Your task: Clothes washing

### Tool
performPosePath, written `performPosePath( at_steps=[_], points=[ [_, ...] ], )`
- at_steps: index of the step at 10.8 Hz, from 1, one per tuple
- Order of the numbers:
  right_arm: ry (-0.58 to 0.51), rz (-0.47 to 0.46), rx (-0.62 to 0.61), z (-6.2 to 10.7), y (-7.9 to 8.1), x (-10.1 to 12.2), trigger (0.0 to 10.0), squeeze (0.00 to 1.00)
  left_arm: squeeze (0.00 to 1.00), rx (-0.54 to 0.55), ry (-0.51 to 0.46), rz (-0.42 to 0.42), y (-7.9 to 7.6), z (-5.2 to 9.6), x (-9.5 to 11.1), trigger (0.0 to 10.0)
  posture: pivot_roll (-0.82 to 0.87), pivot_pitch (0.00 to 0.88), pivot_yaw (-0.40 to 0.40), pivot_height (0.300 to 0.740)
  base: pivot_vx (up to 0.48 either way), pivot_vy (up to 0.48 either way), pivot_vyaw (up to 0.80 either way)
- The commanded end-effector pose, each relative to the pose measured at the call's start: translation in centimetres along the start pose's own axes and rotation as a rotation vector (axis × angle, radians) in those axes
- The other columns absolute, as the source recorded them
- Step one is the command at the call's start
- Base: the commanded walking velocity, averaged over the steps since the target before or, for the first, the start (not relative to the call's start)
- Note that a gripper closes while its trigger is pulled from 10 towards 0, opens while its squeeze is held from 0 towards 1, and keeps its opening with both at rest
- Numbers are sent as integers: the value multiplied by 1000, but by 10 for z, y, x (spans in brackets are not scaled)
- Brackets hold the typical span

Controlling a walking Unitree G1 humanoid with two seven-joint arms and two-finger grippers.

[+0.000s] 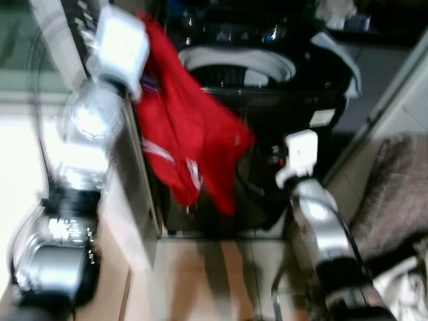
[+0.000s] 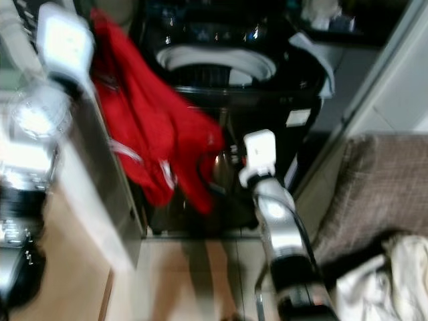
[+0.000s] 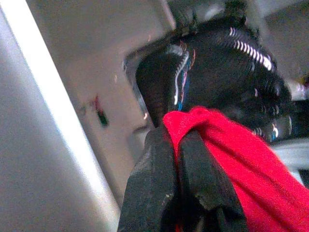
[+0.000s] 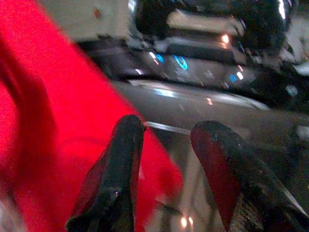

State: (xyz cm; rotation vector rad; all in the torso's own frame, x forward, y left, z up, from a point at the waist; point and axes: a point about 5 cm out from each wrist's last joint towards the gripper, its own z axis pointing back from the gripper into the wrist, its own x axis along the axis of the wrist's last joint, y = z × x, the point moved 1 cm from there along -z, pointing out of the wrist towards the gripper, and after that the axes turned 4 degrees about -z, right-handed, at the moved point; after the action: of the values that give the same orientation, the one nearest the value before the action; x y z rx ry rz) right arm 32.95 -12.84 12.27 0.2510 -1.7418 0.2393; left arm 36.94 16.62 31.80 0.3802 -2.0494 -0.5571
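- Right, the washer [image 1: 254,100] sits dead ahead, black, top-loading, its lid up and the pale drum rim [image 1: 237,63] showing.
- There's a brown textured cushion [image 2: 374,194] off to the robot's right, with pale cloth [image 2: 388,281] heaped near it.
- Up high on the left, the red garment [image 1: 187,134] hangs in front of the washer, draping down across its front panel, white stripes visible, all a bit blurred.
- The left gripper [image 3: 181,145] has its 2 black fingers [image 3: 149,183] pressed together on a fold of the garment, holding it raised beside the washer.
- The right gripper [image 4: 166,140] is low in front of the washer, fingers [image 4: 120,169] spread apart with nothing between them, the garment just beside them.
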Motion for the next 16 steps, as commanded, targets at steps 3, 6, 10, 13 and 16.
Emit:
performPosePath(
  at_steps=[3, 6, 10, 13, 16],
  points=[
    [-4, -3, -68, 14, -5, -2, 10000, 0, 0, -189, -106, 7, -33, -25, 29, 0, -83, 0, 41, 740, 472, 0, -150],
    [-1, -3, -56, 22, 1, -3, 10000, 0, 0, -210, -191, -31, -28, -52, 58, 0, -100, 0, 67, 740, 460, 0, -717],
    [10, -9, -15, 59, 3, -7, 10000, 0, 0, -100, -260, -240, 35, -104, 152, 0, -119, 0, 99, 740, 480, 0, 0],
    [-25, 12, -31, 94, 6, 5, 10000, 0, 0, -97, -118, -423, 25, -114, 148, 0, -164, 19, 142, 740, 480, 0, 0],
    [-33, 57, -66, 141, 6, 38, 10000, 0, 1000, -268, 182, -569, -12, -98, 48, 10000, -255, 77, 166, 740, 0, 0, 0]
  ],
)
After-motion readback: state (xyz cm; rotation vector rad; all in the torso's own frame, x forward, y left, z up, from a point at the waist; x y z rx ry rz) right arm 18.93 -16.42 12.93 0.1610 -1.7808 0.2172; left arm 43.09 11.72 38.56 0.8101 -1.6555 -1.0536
